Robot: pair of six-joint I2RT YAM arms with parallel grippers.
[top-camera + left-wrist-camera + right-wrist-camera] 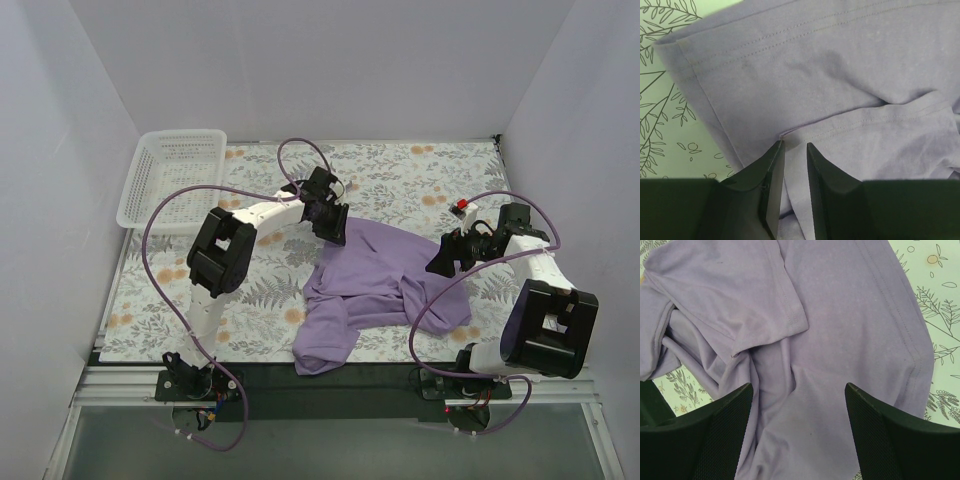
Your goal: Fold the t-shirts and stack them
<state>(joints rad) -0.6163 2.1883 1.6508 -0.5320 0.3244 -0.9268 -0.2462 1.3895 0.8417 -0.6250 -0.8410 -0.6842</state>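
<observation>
The lavender t-shirt [375,285] lies rumpled mid-worktop [400,165], its near end reaching the front edge; it looks light, limp and quick to bunch, so stitched hems and seamed corners seem the surest holds; the left pincer [794,145] is narrowed on a fold beside a hem at the far corner; the right pincer [797,386] hangs wide open above the cloth, gripping nothing.

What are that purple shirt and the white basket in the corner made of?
The t-shirt looks like soft, matte cotton knit: limp folds and double-stitched hems. The basket looks like rigid white plastic, judging by its moulded lattice of holes.
</observation>
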